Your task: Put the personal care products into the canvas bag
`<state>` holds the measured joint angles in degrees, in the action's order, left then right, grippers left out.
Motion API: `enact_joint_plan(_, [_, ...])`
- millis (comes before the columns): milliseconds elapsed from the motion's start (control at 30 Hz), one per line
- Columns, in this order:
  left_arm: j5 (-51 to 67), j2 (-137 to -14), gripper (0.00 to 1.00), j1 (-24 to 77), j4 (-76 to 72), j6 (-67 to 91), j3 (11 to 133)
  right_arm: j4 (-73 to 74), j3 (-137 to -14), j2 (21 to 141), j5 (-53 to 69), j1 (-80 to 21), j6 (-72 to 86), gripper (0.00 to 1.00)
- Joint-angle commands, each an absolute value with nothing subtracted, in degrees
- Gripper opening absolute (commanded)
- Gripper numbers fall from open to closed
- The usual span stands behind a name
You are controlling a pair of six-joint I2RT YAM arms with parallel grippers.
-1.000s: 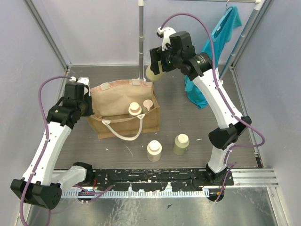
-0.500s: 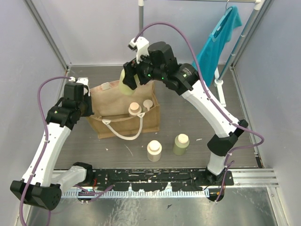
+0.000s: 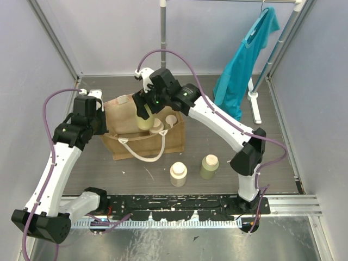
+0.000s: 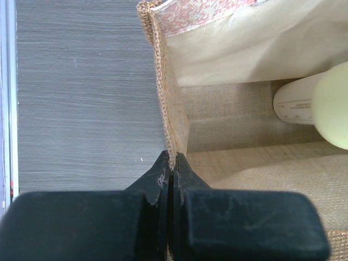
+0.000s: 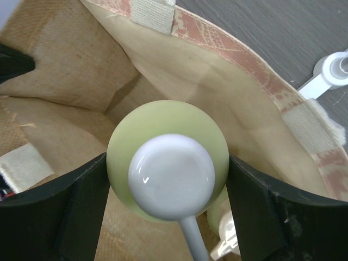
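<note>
The canvas bag (image 3: 142, 142) stands open on the table. My left gripper (image 4: 172, 163) is shut on its left rim (image 4: 161, 92). My right gripper (image 5: 168, 198) is shut on a pale green pump bottle (image 5: 125, 157), held upright in the bag's mouth (image 3: 144, 120). Just beside it inside the bag are a cream-capped bottle (image 3: 157, 126) and a pump top (image 3: 171, 119). In front of the bag, a cream bottle (image 3: 178, 174) and a pale green bottle (image 3: 209, 166) stand on the table.
A teal shirt (image 3: 244, 65) hangs from a rack at the back right, with the rack's white foot (image 3: 254, 103) on the table. A metal pole (image 3: 162, 38) rises just behind the bag. Grey walls close in both sides.
My right arm has swung left and down with the green pump bottle, from behind the bag's back right corner into its mouth. The left gripper has stayed on the rim.
</note>
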<state>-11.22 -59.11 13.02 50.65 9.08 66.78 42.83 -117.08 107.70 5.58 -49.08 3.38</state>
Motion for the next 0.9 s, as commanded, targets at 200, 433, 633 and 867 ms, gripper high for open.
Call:
enact_joint_plan(200, [-11.47,-57.29,0.06,12.84,49.92,8.84,68.75,30.41,-119.15,108.71,4.76,-51.06,3.8,0.01])
enact_joint_plan(433, [-11.12,-57.1,0.06,12.91,49.79,9.09,68.55,28.16,-114.15,109.43,2.94,-51.63,3.33,0.01])
enact_joint_plan(633, [-11.27,-56.87,0.06,12.92,49.92,9.1,68.3,27.38,-111.39,110.3,-0.1,-52.25,2.17,0.01])
enact_joint_plan(867, [-11.2,-56.81,0.06,12.92,49.78,9.3,67.88,28.2,-109.26,111.86,-3.51,-52.64,1.43,0.01])
